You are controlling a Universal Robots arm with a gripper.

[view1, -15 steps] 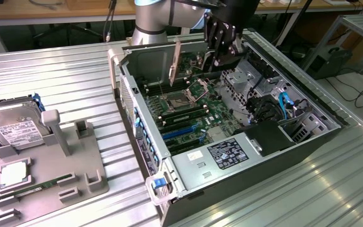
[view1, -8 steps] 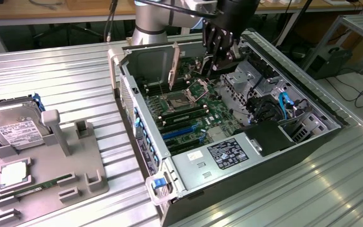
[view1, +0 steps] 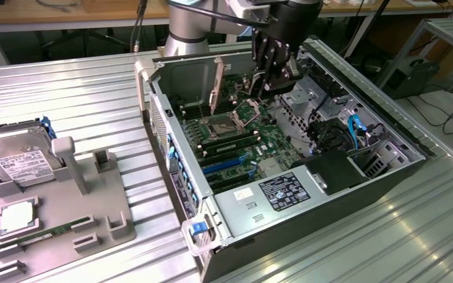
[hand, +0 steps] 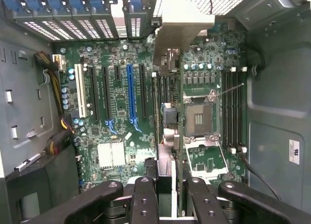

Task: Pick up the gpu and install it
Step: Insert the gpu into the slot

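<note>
My gripper (view1: 272,69) hangs inside the open computer case (view1: 368,112), shut on the gpu (view1: 244,88). In the wrist view the gpu (hand: 167,88) shows edge-on as a thin dark card running away from the black fingers (hand: 144,197), with its silvery bracket (hand: 187,12) at the far end toward the case's rear slot covers. The card hovers upright above the motherboard (hand: 116,112), over the strip between the expansion slots and the open CPU socket (hand: 199,119). A long blue slot (hand: 131,95) lies just beside the card's line.
On the exterior view's left, a grey holder tray (view1: 92,200) carries a hard drive (view1: 14,156), a processor (view1: 18,213) and a green memory stick (view1: 45,233). Case walls, a drive cage with blue cables (view1: 356,132) and a labelled silvery panel (view1: 285,191) hem the gripper in.
</note>
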